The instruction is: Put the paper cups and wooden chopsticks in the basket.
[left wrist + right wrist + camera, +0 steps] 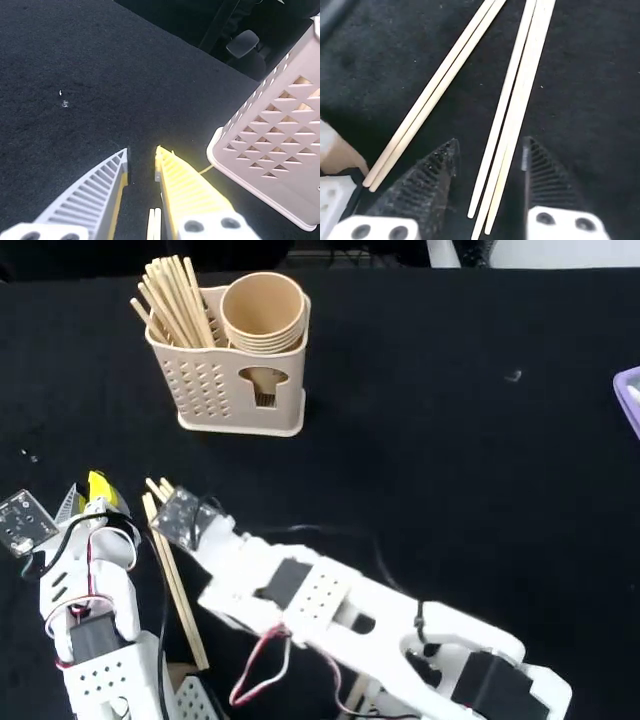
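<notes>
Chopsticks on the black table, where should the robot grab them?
Grab the chopsticks from straight above, near the ends lying between the right gripper's open fingers. They lie flat and thin, so squeeze across their width.

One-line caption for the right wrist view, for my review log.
Open right gripper lined up over loose wooden chopsticks on the black table, a second pair alongside.
</notes>
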Robot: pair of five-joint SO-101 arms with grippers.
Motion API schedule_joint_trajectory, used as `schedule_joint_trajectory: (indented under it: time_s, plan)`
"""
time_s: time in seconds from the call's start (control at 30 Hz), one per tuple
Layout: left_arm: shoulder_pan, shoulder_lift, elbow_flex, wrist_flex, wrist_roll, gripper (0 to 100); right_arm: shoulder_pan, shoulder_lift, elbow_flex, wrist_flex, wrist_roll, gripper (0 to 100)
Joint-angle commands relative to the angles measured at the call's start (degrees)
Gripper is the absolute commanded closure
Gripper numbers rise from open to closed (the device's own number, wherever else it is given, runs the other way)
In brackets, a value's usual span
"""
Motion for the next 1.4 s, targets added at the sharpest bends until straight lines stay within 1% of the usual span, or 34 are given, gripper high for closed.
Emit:
schedule_joint_trajectory:
  time_s: [0.0, 0.17, 0.23, 0.5, 0.6, 0.7, 0.73, 0.77, 0.83, 0.93, 1.07, 1.37]
  plan:
    - [0.04, -0.62, 1.36, -0.88, -0.44, 89, 0.97, -2.68, 2.07, -5.54, 0.88, 73.0]
    - [0.04, -0.62, 1.36, -0.88, -0.44, 89, 3.25, -2.51, 5.41, -13.27, 1.05, 73.1]
    - [0.04, -0.62, 1.36, -0.88, -0.44, 89, 3.34, -1.1, 5.58, -14.86, 1.05, 73.1]
    - [-1.36, -0.7, 1.36, -0.88, -0.44, 89, 3.87, 14.2, -3.12, -14.24, 1.05, 74.0]
    - [-1.45, -0.7, 1.36, -0.88, -0.44, 89, 4.13, 17.45, -8.48, -8.79, 1.05, 82.1]
    - [-1.45, -0.7, 1.36, -0.88, -0.44, 89, 4.13, 20.18, -11.82, -5.1, 1.05, 96.9]
    - [-1.54, -0.7, 1.36, -0.88, -0.44, 89, 4.13, 20.97, -12.62, -4.4, 1.05, 99.4]
    - [-1.54, -0.7, 1.36, -0.88, -0.44, 89, 4.13, 21.41, -13.14, -3.43, 1.05, 97.5]
    - [-1.63, -0.7, 1.36, -0.88, -0.44, 89, 4.84, 21.67, -14.37, -0.7, 1.05, 99.1]
    - [-1.71, -0.7, 1.19, -0.88, -0.44, 89, 9.05, 19.3, -15.08, 2.29, 1.05, 98.8]
    - [-1.71, -0.7, 1.1, -0.88, -0.44, 89, 13.36, 11.12, -12.53, 3.6, 1.05, 98.8]
    - [-1.54, -0.79, 1.27, -0.97, -0.44, 89, 14.42, -9.63, -1.27, 3.6, 1.05, 98.8]
